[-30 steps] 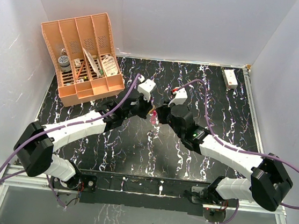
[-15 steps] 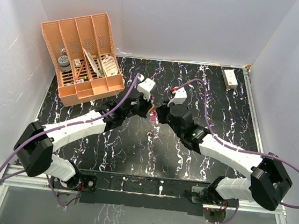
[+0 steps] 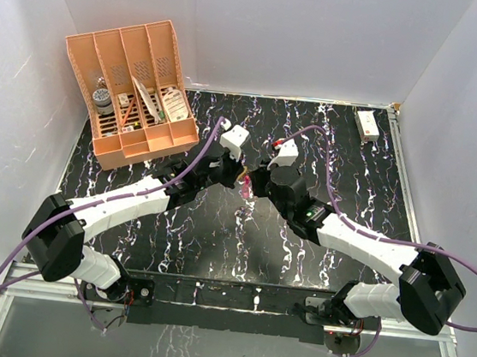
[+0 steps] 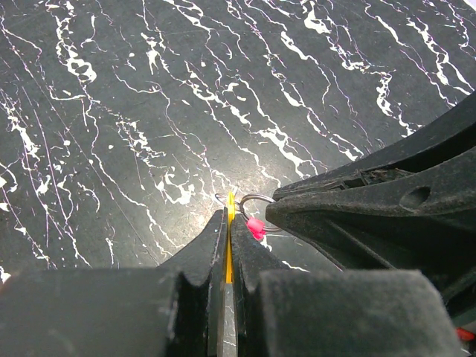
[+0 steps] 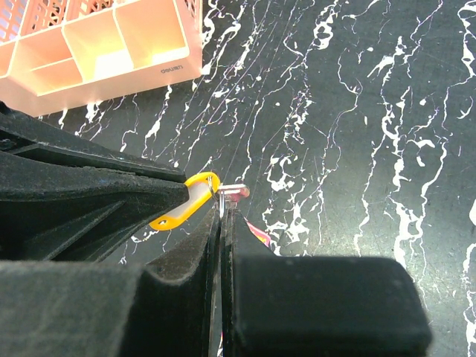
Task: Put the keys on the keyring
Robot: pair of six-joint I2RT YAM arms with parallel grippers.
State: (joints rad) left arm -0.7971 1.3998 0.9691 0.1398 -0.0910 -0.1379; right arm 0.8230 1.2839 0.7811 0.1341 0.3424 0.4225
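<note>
Above the middle of the black, white-veined tabletop (image 3: 215, 236), a tiny yellow-gold metal key (image 4: 230, 216) is sitting edge-on between the black fingers of the left gripper (image 4: 228, 232), which is pinching it tightly with no gap showing. From the right wrist camera the same key (image 5: 184, 206) is showing its rounded yellow head, poking out past the left gripper's dark fingers. Its tip is lying right against the small metal ring (image 4: 256, 199) of the keyring, a thin pinkish-red strap fob (image 4: 255, 227); whether the key is passing through the ring cannot be told. The right gripper (image 5: 222, 223) is clamping down on the keyring at the ring (image 5: 232, 190), its fingers pressed together, and the pink strap (image 5: 256, 234) is hanging just beside them. Seen from overhead, the left gripper (image 3: 232, 171) and the right gripper (image 3: 255, 182) are meeting tip to tip, both arms reaching inward from the near edge. Well apart, at the table's far left corner, an orange slotted plastic organiser (image 3: 132, 89) is standing, and a small white rectangular box (image 3: 367, 124) is lying near the far right corner.
</note>
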